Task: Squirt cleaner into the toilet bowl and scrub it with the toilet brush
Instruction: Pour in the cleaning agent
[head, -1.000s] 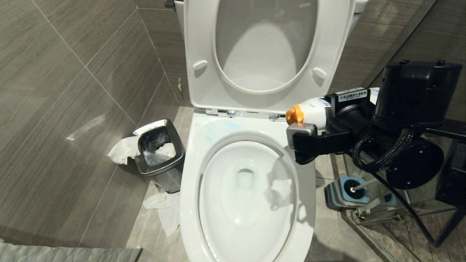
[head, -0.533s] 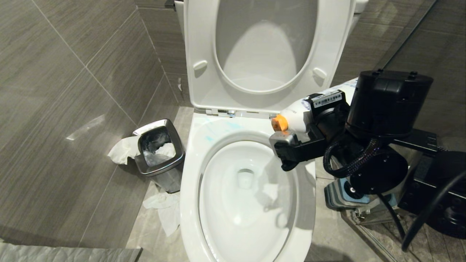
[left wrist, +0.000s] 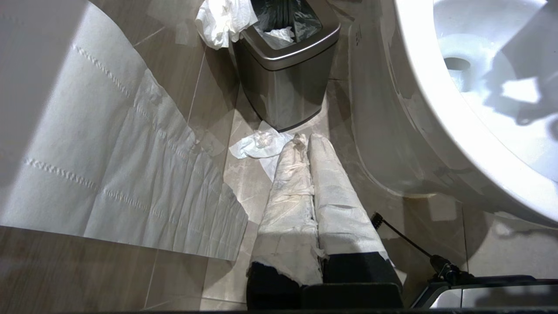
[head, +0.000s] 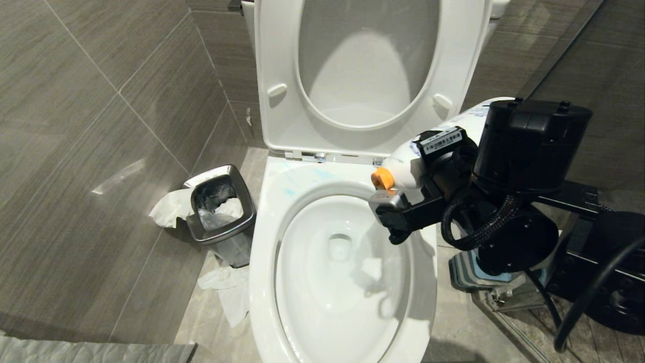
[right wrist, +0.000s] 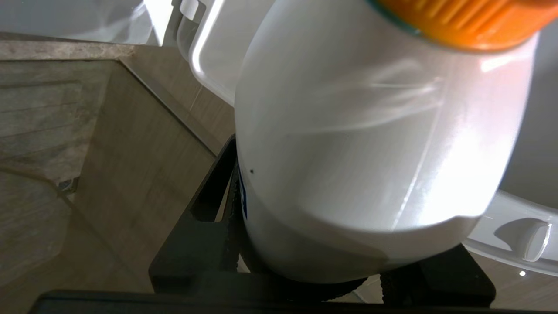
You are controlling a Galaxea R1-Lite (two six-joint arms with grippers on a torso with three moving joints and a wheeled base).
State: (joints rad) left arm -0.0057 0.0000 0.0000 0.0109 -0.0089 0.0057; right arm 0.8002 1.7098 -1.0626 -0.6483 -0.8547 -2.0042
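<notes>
The cleaner [head: 410, 161], a white bottle with an orange collar [head: 383, 178], hangs tilted over the right back rim of the toilet bowl [head: 262, 252], nozzle end pointing down-left. My right gripper [head: 418, 176] is shut on the bottle's body. In the right wrist view the black fingers [right wrist: 209, 209] flank the cleaner [right wrist: 370, 144]. The toilet brush is hidden behind my right arm; only an edge of its blue-grey holder [head: 461, 272] shows. My left gripper [left wrist: 307, 141], fingers wrapped in white paper, hangs shut and empty low beside the toilet's left flank.
The seat and lid [head: 373, 75] stand raised against the wall. A square steel bin [head: 219, 206] sits left of the toilet with crumpled tissue [head: 227, 292] on the floor around it. A blue smear [head: 302, 179] marks the back rim. A dark frame stands at the right.
My right gripper has carried the cleaner left toward the bowl, and the bottle has tipped further, nozzle end down. The arm now covers the brush. The left arm has not moved.
</notes>
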